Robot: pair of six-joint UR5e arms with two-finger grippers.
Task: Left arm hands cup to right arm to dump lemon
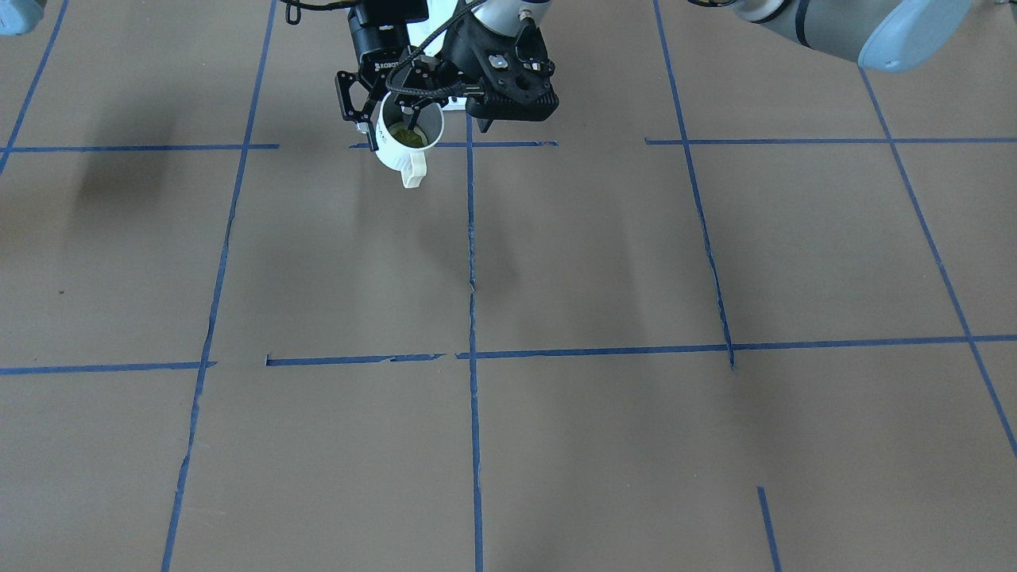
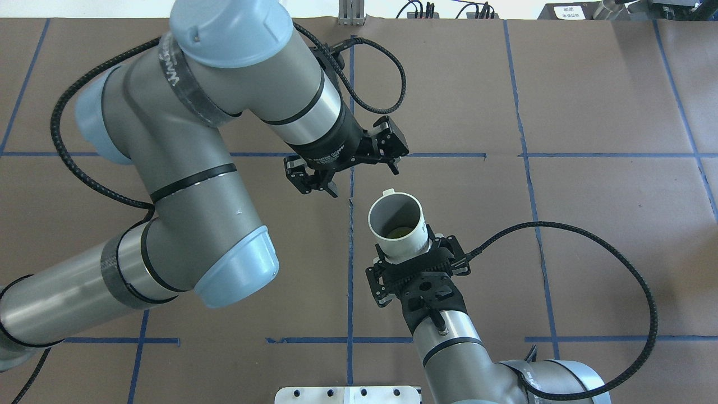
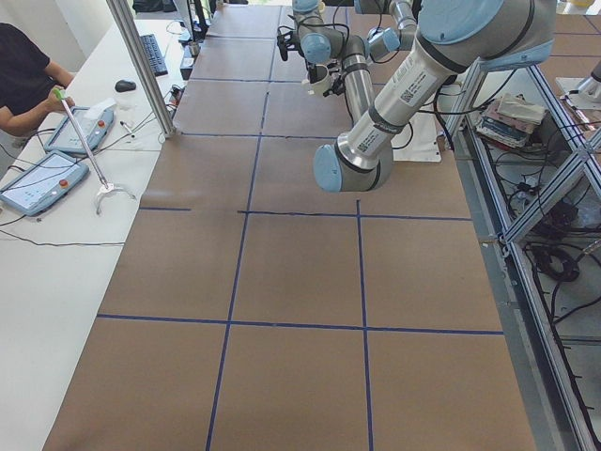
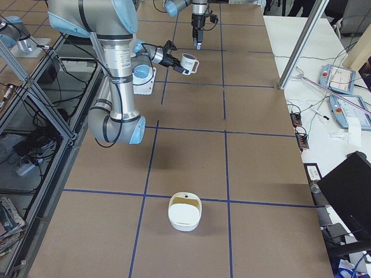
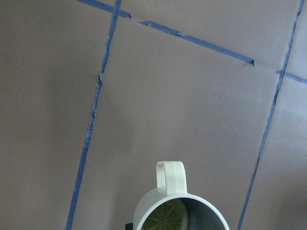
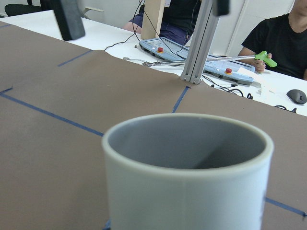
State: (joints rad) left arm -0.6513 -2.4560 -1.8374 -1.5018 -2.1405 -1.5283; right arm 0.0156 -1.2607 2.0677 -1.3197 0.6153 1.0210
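Handover looks done: right hand (image 2: 414,257) clenched on the white ceramic mug (image 2: 414,242) with its yellow-green lemon (image 2: 399,230), left hand (image 2: 349,164) released at 11 o'clock; tipping comes next.

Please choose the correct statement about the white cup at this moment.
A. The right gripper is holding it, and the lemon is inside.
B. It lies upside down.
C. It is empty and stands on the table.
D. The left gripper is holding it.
A: in the overhead view the right gripper is closed on the cup with the lemon inside, while the left gripper is open, apart from it.
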